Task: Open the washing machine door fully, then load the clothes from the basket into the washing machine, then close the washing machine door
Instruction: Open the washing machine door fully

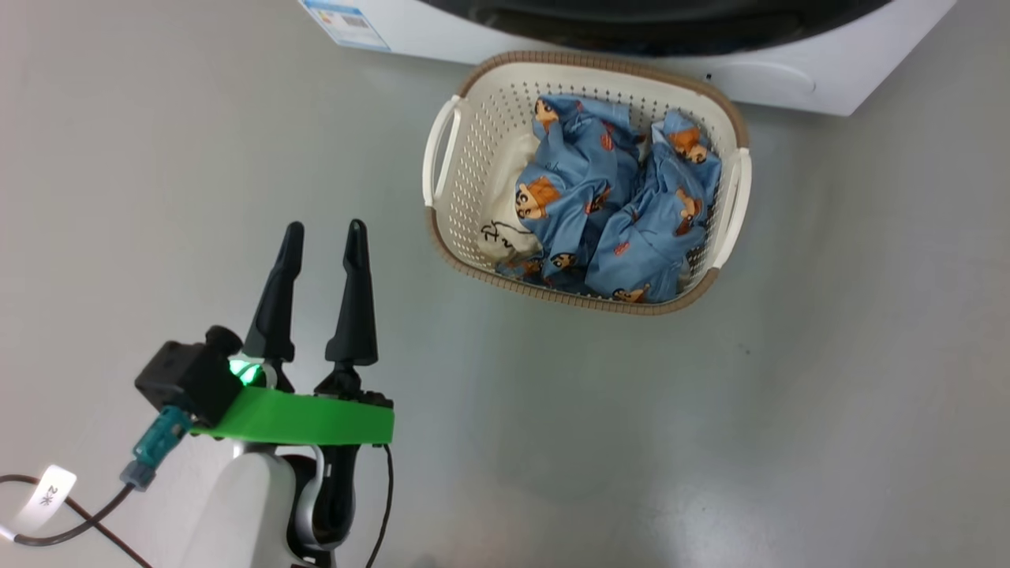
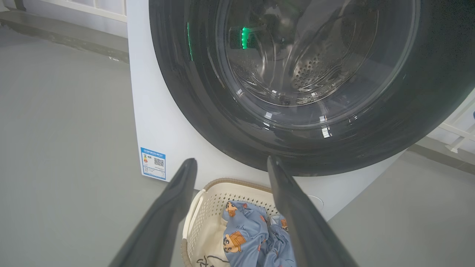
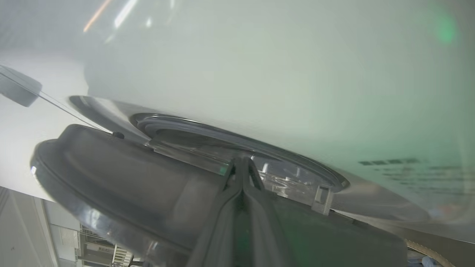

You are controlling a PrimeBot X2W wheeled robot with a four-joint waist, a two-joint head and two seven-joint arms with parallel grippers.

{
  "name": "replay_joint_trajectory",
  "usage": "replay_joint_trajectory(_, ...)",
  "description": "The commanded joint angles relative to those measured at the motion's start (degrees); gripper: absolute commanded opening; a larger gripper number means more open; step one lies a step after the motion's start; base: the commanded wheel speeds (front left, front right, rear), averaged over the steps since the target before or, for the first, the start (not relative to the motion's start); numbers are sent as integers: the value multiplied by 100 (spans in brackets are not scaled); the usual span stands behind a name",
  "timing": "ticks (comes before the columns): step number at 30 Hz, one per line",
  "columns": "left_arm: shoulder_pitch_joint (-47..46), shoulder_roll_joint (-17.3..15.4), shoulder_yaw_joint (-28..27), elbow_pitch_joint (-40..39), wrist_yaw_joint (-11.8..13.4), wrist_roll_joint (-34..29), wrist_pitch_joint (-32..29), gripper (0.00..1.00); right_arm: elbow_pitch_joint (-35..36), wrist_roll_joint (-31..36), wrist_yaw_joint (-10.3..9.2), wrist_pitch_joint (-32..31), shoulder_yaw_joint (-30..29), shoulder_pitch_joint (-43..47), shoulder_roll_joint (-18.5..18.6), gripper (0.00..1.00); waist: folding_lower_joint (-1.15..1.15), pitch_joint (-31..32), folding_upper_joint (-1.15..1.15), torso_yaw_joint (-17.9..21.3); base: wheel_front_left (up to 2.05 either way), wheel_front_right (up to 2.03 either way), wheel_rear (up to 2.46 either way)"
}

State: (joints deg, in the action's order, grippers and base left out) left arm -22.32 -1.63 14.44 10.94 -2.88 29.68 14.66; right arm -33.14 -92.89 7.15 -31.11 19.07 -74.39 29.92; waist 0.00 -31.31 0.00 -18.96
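Right claw is pressing its fingers together, holding nothing, tips wedging at the washing machine door rim, likely to lever it wider. Left claw is hovering parted and empty beside the basket, which is holding the clothes.

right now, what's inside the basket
The basket holds crumpled light blue bear-print clothes, with a cream piece marked in black lines at their left. Anything beneath the pile is covered.
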Motion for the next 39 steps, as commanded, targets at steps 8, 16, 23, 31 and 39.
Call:
replay_joint_trajectory(8, 263, -125, -331, -60, 26, -85, 34, 100, 285, -42, 34, -350, 208, 814, -138, 0, 0, 545, 0, 74, 0, 0, 0)
replay_joint_trajectory(16, 509, -125, -445, 41, -4, -231, 34, 100, 462, -137, 34, -482, 223, 1458, -176, 0, 0, 1000, 0, 78, 0, 0, 0)
replay_joint_trajectory(23, 782, -125, -619, 201, -66, -404, 34, 100, 669, -206, 34, -595, 300, 2267, -349, 0, 0, 1533, 0, 41, 0, 0, 0)
replay_joint_trajectory(31, 1088, -125, -649, 418, -171, -592, 34, 100, 1032, -242, 34, -580, 288, 3157, -529, 0, 0, 2120, 0, -214, 0, 0, 0)
replay_joint_trajectory(39, 1305, -156, -734, 674, -267, -708, 34, 100, 1390, -320, 34, -586, 151, 4063, -754, 0, 0, 2522, 0, -629, 0, 0, 0)
